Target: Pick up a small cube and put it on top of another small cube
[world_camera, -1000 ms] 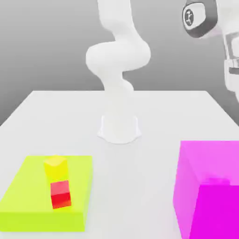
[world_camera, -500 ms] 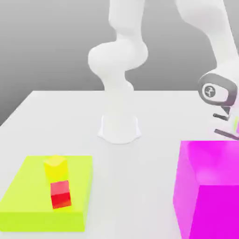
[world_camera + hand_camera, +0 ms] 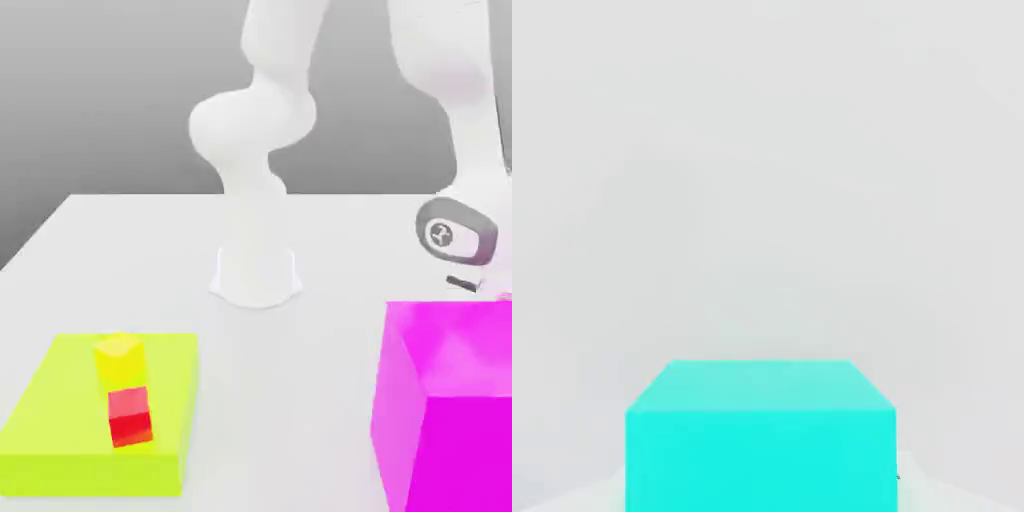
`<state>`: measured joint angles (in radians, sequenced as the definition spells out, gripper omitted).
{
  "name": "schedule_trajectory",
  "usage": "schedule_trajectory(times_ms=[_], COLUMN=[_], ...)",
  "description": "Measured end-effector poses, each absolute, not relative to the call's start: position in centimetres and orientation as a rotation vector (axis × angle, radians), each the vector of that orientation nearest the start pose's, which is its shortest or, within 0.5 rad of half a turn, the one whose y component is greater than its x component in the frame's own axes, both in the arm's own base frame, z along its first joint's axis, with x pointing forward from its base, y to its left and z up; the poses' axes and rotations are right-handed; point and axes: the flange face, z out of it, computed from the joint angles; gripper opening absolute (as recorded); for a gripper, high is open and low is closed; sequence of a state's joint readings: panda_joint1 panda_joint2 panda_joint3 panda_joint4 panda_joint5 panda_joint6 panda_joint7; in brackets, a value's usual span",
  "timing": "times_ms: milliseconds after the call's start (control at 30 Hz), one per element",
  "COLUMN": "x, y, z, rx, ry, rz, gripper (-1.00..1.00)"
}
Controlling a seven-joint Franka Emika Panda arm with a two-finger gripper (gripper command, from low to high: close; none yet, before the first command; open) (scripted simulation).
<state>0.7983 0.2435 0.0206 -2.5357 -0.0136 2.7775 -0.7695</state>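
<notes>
gripper (image 3: 760, 486): closed on the cyan cube (image 3: 760, 458), one white finger on each side of it in the hand view.
cyan cube: in the grip, big and close in the hand view, with its flat top and one bright side showing.
arm (image 3: 472, 130): white, bending down at the exterior view's right, with its hand low behind the big pink block.
pink block (image 3: 465, 450): very big, at the exterior view's right, near the front. it hides the low part of the hand.
green slab (image 3: 50, 420): flat and wide, lying on the table at the exterior view's left.
yellow cube (image 3: 120, 360): small, sitting on the green slab, near its back edge.
red cube (image 3: 130, 416): small, in front of the yellow cube, over the green slab and a bit tilted.
table (image 3: 310, 380): white and flat, with the arm's round base (image 3: 256, 280) standing on it.
</notes>
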Motion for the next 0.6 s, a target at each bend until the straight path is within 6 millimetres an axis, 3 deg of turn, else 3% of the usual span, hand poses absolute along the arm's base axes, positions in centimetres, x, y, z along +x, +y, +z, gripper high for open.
schedule_trajectory(times_ms=[200, 433, 500, 600], x=[33.1, 37.9, 40.2, 43.9], y=[32.8, 31.1, 28.1, 21.1], z=[22.7, 32.7, 34.7, 35.2], rx=[2.429, 2.735, 2.738, 2.716], ry=[2.132, 1.876, 1.849, 1.817], rz=[-0.011, 0.089, 0.125, 0.148], gripper=[-1.00, -1.00, -1.00, -1.00])
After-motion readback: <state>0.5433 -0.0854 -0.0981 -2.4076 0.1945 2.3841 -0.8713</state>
